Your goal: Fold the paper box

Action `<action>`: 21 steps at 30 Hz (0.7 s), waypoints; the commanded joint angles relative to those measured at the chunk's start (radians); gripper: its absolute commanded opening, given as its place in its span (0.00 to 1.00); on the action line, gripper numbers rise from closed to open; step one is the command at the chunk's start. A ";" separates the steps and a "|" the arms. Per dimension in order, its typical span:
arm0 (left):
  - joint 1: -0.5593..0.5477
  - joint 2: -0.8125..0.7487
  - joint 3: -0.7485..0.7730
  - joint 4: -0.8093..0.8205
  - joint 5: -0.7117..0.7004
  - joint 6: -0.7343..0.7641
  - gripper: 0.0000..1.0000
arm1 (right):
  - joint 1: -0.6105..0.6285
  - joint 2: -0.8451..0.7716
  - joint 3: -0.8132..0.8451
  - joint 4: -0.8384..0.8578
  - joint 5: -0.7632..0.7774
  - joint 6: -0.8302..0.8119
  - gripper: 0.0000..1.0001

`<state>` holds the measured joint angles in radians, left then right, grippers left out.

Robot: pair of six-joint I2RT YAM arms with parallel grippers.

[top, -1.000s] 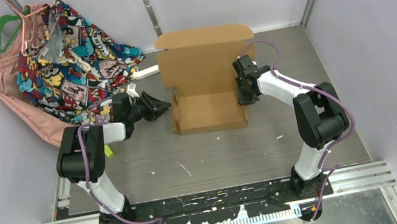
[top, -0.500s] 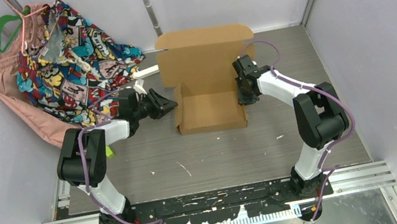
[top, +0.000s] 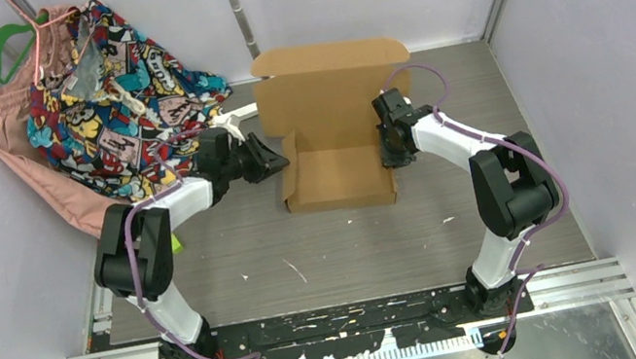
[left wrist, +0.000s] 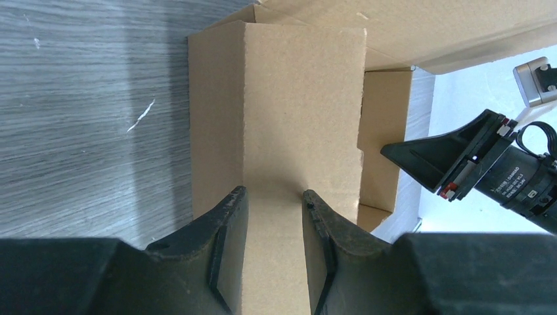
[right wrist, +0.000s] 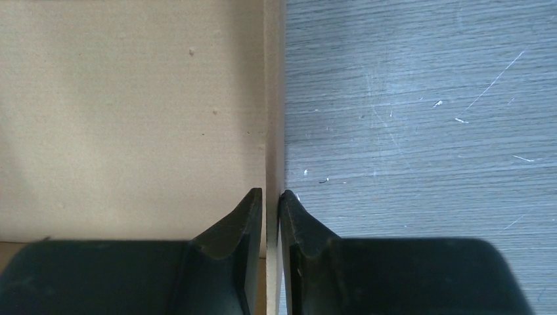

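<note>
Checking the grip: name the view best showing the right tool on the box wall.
Right wrist: the right tool pinches the paper box wall, seen edge-on, close up. Top external shows it small, at the box's right side; left wrist shows it distant.

The paper box (top: 337, 171) sits on the table (top: 356, 252) near its back edge; clothes (top: 101, 89) lie heaped at the back left corner.

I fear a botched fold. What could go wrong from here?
The open left gripper merely meets the leaning left flap of the brown corrugated cardboard box; the flap may slide off and splay outward. The right gripper pinches only the thin right wall, which may slip free or crease.
</note>
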<state>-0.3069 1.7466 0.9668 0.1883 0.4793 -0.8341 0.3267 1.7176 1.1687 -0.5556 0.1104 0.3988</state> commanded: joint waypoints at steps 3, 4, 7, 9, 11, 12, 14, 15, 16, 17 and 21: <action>-0.046 0.006 0.114 -0.182 -0.103 0.114 0.37 | 0.014 0.000 -0.002 0.017 0.037 -0.018 0.22; -0.054 0.008 0.123 -0.207 -0.115 0.124 0.37 | 0.014 -0.001 -0.004 0.019 0.038 -0.018 0.22; -0.076 0.013 0.143 -0.259 -0.153 0.146 0.37 | 0.015 0.002 -0.006 0.020 0.038 -0.018 0.22; -0.090 0.015 0.158 -0.295 -0.184 0.169 0.37 | 0.015 0.002 -0.008 0.020 0.038 -0.020 0.22; -0.101 0.017 0.171 -0.326 -0.210 0.186 0.37 | 0.015 0.001 -0.008 0.021 0.041 -0.021 0.22; -0.107 0.020 0.178 -0.342 -0.222 0.192 0.37 | 0.014 0.000 -0.008 0.020 0.041 -0.023 0.22; -0.118 0.024 0.192 -0.379 -0.255 0.209 0.37 | 0.015 -0.001 -0.007 0.021 0.043 -0.023 0.22; -0.123 0.024 0.196 -0.392 -0.270 0.216 0.37 | 0.015 -0.001 -0.006 0.019 0.043 -0.023 0.22; -0.132 0.024 0.202 -0.407 -0.292 0.224 0.37 | 0.015 0.001 -0.007 0.019 0.041 -0.023 0.22; -0.139 0.024 0.208 -0.422 -0.307 0.234 0.37 | 0.014 0.000 -0.006 0.020 0.040 -0.023 0.22; -0.153 0.022 0.219 -0.453 -0.337 0.259 0.37 | 0.015 0.002 -0.008 0.022 0.037 -0.020 0.22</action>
<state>-0.4435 1.7668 1.1511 -0.1940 0.2092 -0.6334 0.3347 1.7176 1.1610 -0.5541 0.1406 0.3870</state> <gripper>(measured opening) 0.368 0.224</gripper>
